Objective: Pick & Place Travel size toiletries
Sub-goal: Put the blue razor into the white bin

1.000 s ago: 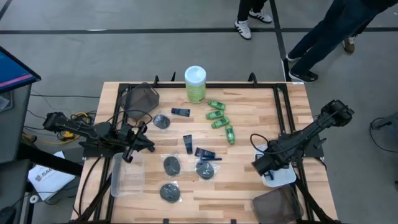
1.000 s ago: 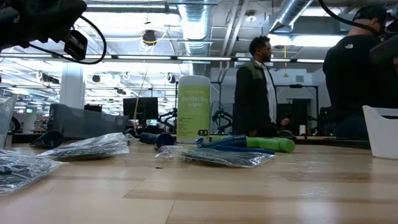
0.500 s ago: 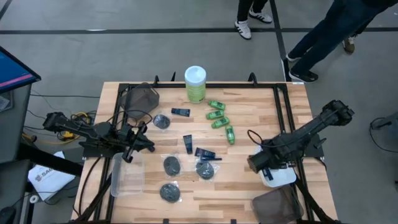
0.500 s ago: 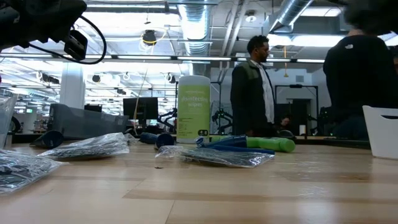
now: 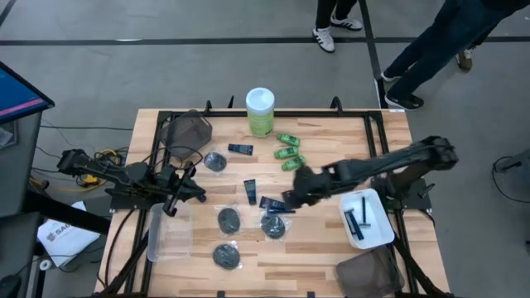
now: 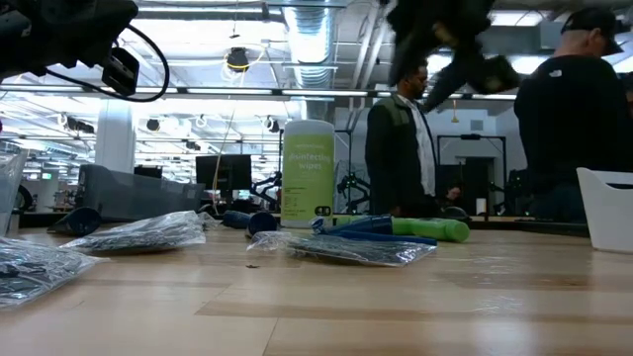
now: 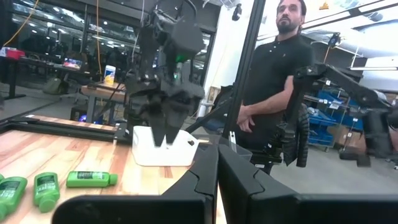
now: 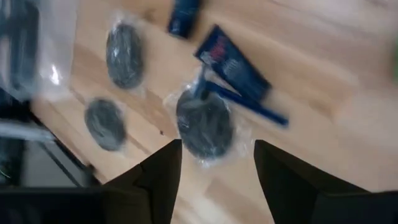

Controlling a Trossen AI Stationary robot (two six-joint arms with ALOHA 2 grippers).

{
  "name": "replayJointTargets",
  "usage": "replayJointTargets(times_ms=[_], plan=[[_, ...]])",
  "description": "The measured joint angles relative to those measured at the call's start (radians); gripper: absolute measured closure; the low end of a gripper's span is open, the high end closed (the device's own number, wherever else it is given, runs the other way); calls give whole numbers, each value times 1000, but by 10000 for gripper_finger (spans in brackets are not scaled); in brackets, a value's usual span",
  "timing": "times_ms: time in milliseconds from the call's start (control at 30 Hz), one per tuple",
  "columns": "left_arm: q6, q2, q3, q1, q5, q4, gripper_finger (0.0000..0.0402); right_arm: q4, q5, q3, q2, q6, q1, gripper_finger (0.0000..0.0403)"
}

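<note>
Between the parted fingers of the right gripper (image 8: 214, 168), nothing was held; the jaws stood released above a black disc (image 8: 204, 122) in a clear wrapper, with a thin blue razor (image 8: 249, 104) and a navy tube (image 8: 235, 64) touching or just beside it. Seen from above, the right gripper (image 5: 300, 189) hung over the table's (image 5: 331, 248) middle, near the green bottles (image 5: 287, 152). Other discs (image 5: 227, 219) lay nearby, and two dark items already lay in the white tray (image 5: 383, 236).

Handling judgement: every item appeared light and small. The wrapped discs were probably slippery and crinkly; a grip across the disc's edges should hold better than one on loose film. The razor looked thin and low-lying, and should be taken across its handle.

The left gripper (image 5: 175, 199) waited clenched and empty at the table's left, beside a clear bin (image 5: 168, 240).
</note>
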Motion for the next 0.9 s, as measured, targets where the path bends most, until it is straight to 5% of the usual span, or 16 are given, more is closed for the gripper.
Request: replayJointTargets(times_ms=[167,300,900], plan=[[0,11,0,0,0,-4,399,10,-36,86,133,-451,-6,211],[0,28,0,0,0,-3,399,-122,-64,156,225,-664,8,209],[0,63,0,0,0,0,399,-230,-90,202,438,-898,-14,180]])
